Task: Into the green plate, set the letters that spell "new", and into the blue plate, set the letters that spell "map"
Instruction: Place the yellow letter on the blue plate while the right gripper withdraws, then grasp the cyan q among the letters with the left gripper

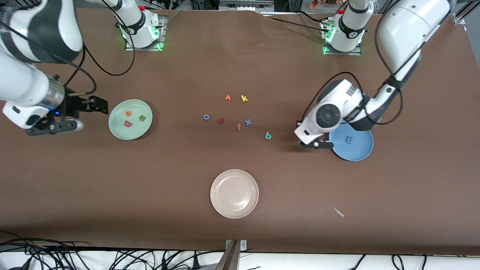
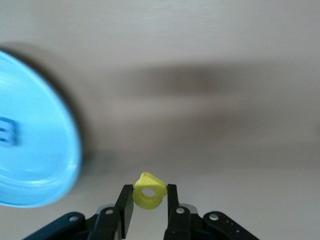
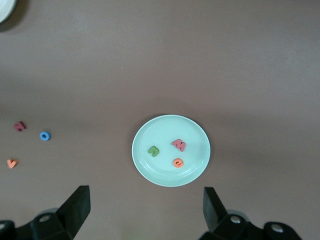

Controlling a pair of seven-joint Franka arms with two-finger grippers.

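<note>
Pinching the yellow a [image 2: 148, 192] between its fingertips, the left pincer [image 2: 149, 200] hangs over bare brown surface [image 1: 240, 225] just beside the blue plate [image 1: 360, 150], at the plate's edge toward the right arm's end. That is the relation the coming move turns on: the plate lies just to one side of the held letter, so by my judgement a short sideways carry toward the left arm's end, then a release, should drop the letter inside the raised rim. The blue m [image 1: 349, 140] already lies in that plate, near its middle, and the drop ought to land clear of it. The teal p [image 1: 268, 135] is not yet collected; it rests on the surface between the letter cluster and the blue plate, nearer the left arm than the right, so it looks like that arm's next pick. The green plate [image 1: 112, 125] already holds the orange e [image 1: 128, 113], the salmon-red w [image 1: 128, 123] and the olive-green n [image 1: 142, 117], so that word appears finished. The right pincer [image 3: 145, 210] waits with its fingers spread wide and empty, up over the surface beside the green plate at the right arm's end. Spare letters, the blue o [image 1: 206, 117] and blue x [image 1: 248, 122] among them, stay scattered mid-surface, with a cream-white plate [image 1: 215, 195] nearer the front camera.
</note>
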